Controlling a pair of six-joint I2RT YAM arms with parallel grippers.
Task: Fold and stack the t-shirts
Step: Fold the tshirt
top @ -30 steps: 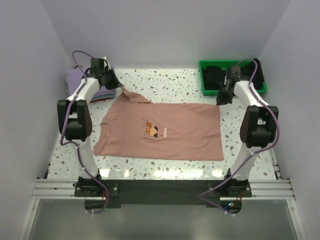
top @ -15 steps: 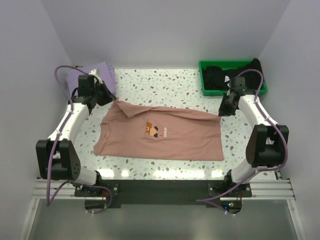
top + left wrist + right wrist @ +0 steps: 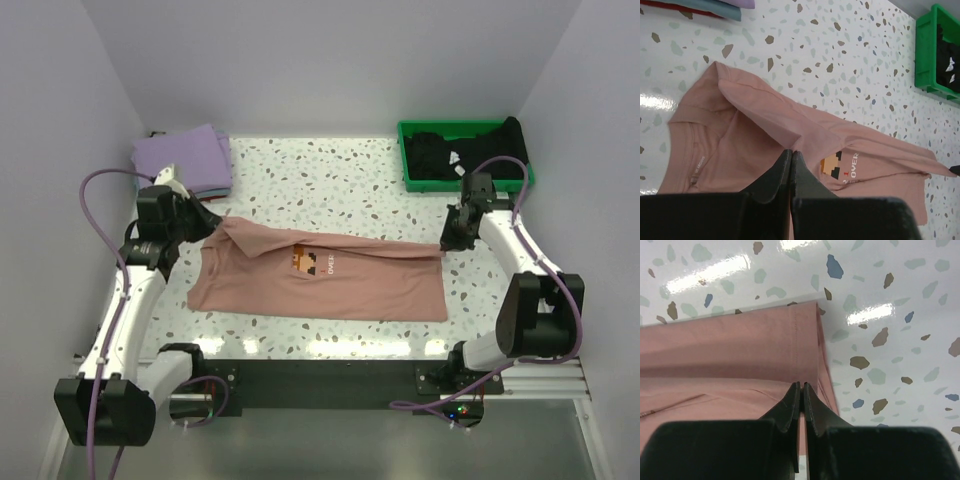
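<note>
Salmon-pink t-shirt [image 3: 330, 285]: first fold half done, left tool [image 3: 210, 222] and right tool [image 3: 443, 243] clamped on its far edge. Lavender t-shirt [image 3: 185, 157] folded, 11 o'clock; black t-shirt [image 3: 440, 158] left, 1 o'clock.

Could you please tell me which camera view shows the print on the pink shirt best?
The left wrist view: the print is large there, and its word OVER is readable. The top view shows it small, with the letters just readable. The right wrist view shows only a hem corner of the shirt, no print.

The left arm [image 3: 128, 310] and right arm [image 3: 505, 240] share white links, bulky black joints, looping purple cables [image 3: 85, 190] and tapered black fingers [image 3: 770, 180].
</note>
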